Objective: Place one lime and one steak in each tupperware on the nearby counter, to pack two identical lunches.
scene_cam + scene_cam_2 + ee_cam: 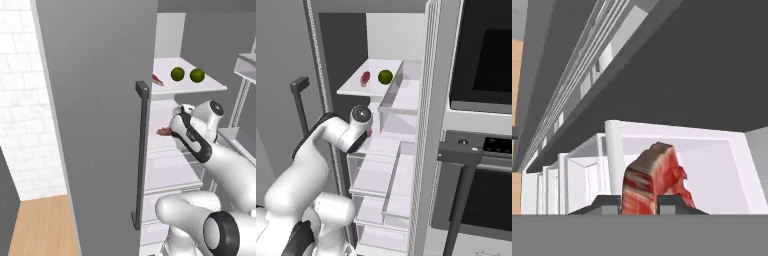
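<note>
My gripper (639, 202) reaches into the fridge at the middle shelf, with a red marbled steak (654, 180) between its two fingertips, which press on its sides. That steak (163, 131) shows beside my hand, low over the white shelf, and as a red speck behind the wrist (370, 133). On the upper shelf (210, 86) lie two green limes (177, 74) (197, 75) and a second steak (157, 80). From the right, one lime (385, 76) and that second steak (365, 78) are visible. The counter and the tupperware are out of view.
The open grey fridge door (100, 125) with its dark handle (141, 155) stands close on my left. Clear drawers (376, 180) sit below the shelf. Door racks (245, 65) are on the right. A black oven (486, 75) with a bar handle (458, 150) flanks the fridge.
</note>
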